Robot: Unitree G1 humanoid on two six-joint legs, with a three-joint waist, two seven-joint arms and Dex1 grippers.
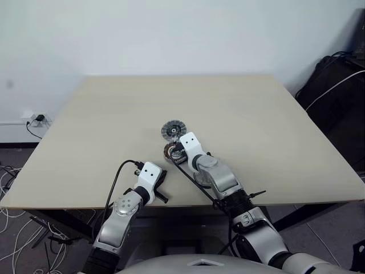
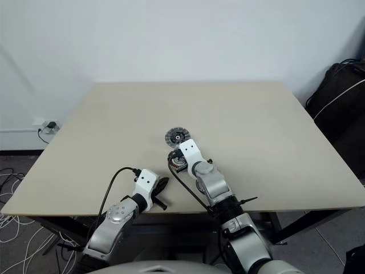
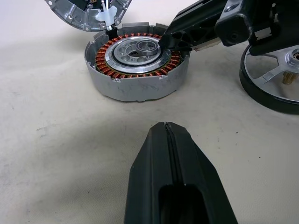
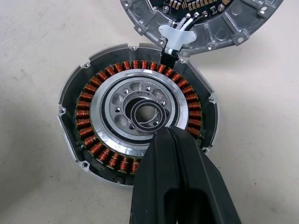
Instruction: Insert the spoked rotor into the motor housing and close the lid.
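The motor housing (image 4: 88, 116), a grey round shell with a copper ring of windings around a silver centre, lies on the table (image 1: 256, 131). My right gripper (image 4: 167, 131) is shut, its tip over the housing's centre with a thin metal ring held. The lid (image 1: 171, 131) lies just beyond the housing (image 1: 169, 150), joined to it by short wires. In the left wrist view the spoked rotor (image 3: 273, 77), a dark-rimmed wheel with silver spokes, sits beside the housing (image 3: 135, 88), behind the right gripper's fingers (image 3: 187, 35). My left gripper (image 3: 166, 133) is shut and empty, a short way in front of the housing.
A black cable (image 1: 117, 177) loops over the table's near edge by my left arm. A dark bag (image 1: 336, 97) stands off the table's right side. Loose cables (image 1: 14, 182) and a wall socket (image 1: 35, 119) lie at the left.
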